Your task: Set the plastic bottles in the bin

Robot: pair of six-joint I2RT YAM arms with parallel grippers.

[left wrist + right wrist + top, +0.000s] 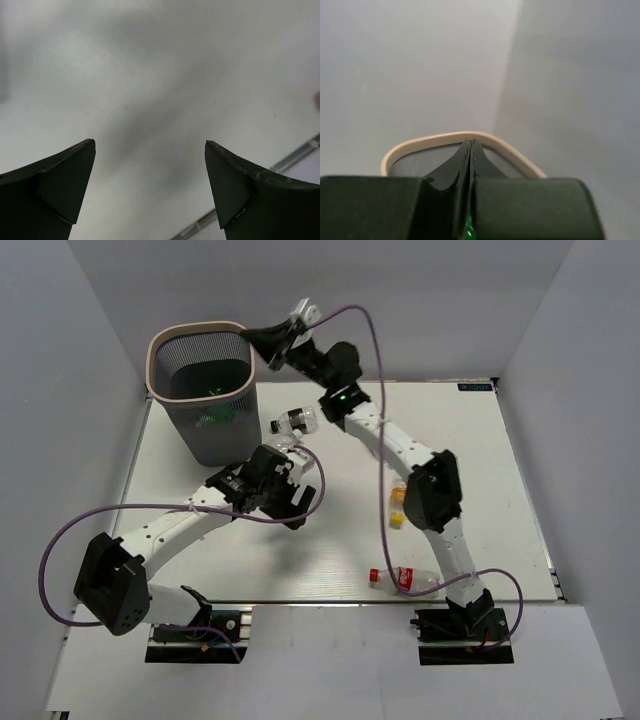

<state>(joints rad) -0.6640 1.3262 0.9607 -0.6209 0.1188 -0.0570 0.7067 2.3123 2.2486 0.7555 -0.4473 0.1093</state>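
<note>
Right gripper: jaws pressed together, empty, over bin rim | left gripper: jaws wide above surface | bin at 11 o'clock, green bottle inside | red-labelled bottle at 5 o'clock

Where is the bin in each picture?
Top view: the bin stands at the upper left, with the right gripper at its rim.
Left wrist view: not in it.
Right wrist view: the bin's beige rim curves across the lower middle, behind the right gripper.
Shared landmark: the right gripper's dark fingers, beside the beige rim in both the top and right wrist views.
</note>
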